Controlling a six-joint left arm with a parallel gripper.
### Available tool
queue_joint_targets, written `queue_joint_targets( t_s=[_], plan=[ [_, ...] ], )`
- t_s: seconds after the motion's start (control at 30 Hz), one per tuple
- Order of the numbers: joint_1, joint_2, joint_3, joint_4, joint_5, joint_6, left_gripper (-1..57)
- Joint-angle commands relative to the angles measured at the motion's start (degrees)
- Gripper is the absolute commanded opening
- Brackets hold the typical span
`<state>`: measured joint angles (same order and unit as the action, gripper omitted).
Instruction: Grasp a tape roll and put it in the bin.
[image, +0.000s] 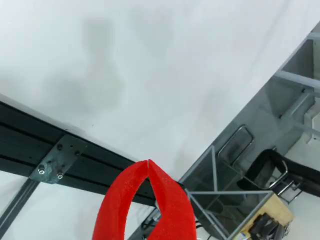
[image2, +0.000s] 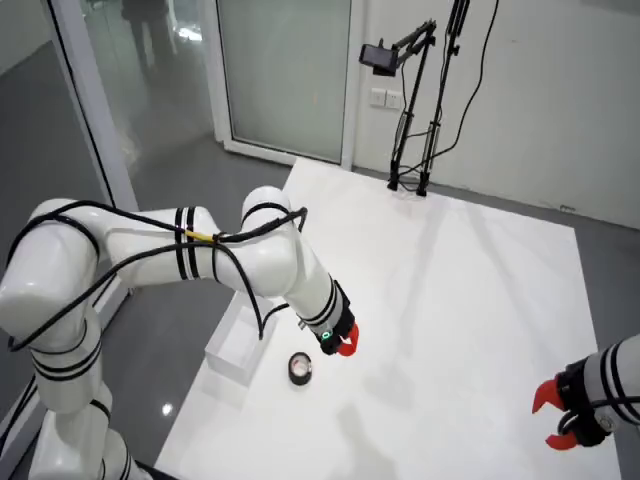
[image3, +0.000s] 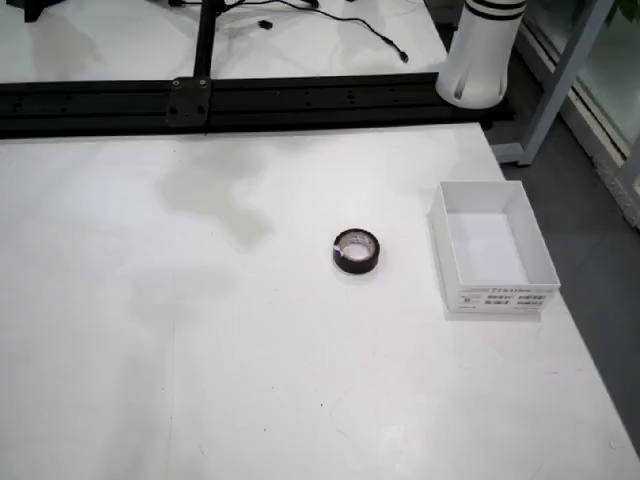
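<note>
A black tape roll (image3: 357, 251) lies flat on the white worktop (image3: 200, 350), near the white rectangular open-topped bin (image3: 492, 247) standing by the right edge in the fixed view from the front. Wide bare surface lies left of and below the roll. A printed label on the bin's front wall is too small to read. In the view riding on the arm, the red fingers (image: 148, 165) meet at the tips, closed on nothing; the room-wide view shows them hovering high above the table.
</note>
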<state>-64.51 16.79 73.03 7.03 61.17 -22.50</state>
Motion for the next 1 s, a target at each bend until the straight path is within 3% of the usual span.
queue_joint_targets(
  t_s=[0.03, 0.5, 0.63, 1.0],
  plan=[
    [0.09, 0.0, 0.0, -0.09, 0.0, 2.9, -0.4],
    [0.79, 0.0, 0.0, 0.0, 0.09, 4.22, -0.1],
    [1.76, -0.26, 0.35, 0.09, -3.78, 4.84, -0.5],
    [8.88, -0.35, 0.35, 2.55, -6.5, -13.09, -0.5]
  ],
)
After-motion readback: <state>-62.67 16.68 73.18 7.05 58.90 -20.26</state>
